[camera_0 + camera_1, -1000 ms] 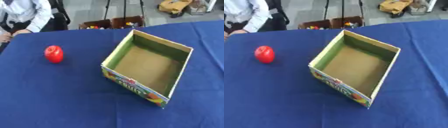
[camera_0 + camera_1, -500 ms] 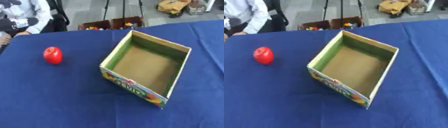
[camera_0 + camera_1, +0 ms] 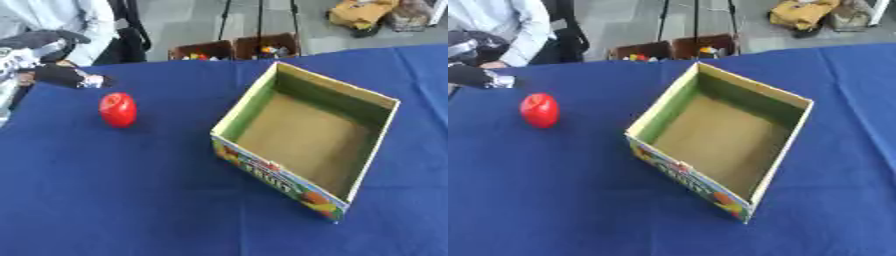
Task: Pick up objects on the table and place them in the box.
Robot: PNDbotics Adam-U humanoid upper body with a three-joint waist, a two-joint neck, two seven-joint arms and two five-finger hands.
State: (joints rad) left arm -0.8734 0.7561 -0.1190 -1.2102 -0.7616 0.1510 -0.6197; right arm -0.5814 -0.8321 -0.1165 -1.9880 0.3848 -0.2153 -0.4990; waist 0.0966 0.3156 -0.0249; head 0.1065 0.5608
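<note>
A red, apple-like object [image 3: 117, 109] stands on the blue tablecloth [image 3: 131, 200] at the left. An open cardboard box [image 3: 280, 177] with a colourful printed front wall sits right of centre, turned at an angle, with nothing inside. My left hand [image 3: 66, 76], black with a silver tip, reaches in from the left edge. It is up and to the left of the red object and clear of it. How the hand is set does not show. My right hand is out of both views.
Behind the table's far edge stand two brown crates [image 3: 236, 49] of small colourful items. A yellow bag [image 3: 360, 12] lies on the floor. A person in white [image 3: 61, 17] sits at the far left corner, just behind my left arm.
My left arm and hand have come into view from the left edge, near the far left of the table. The red object and the box have not moved.
</note>
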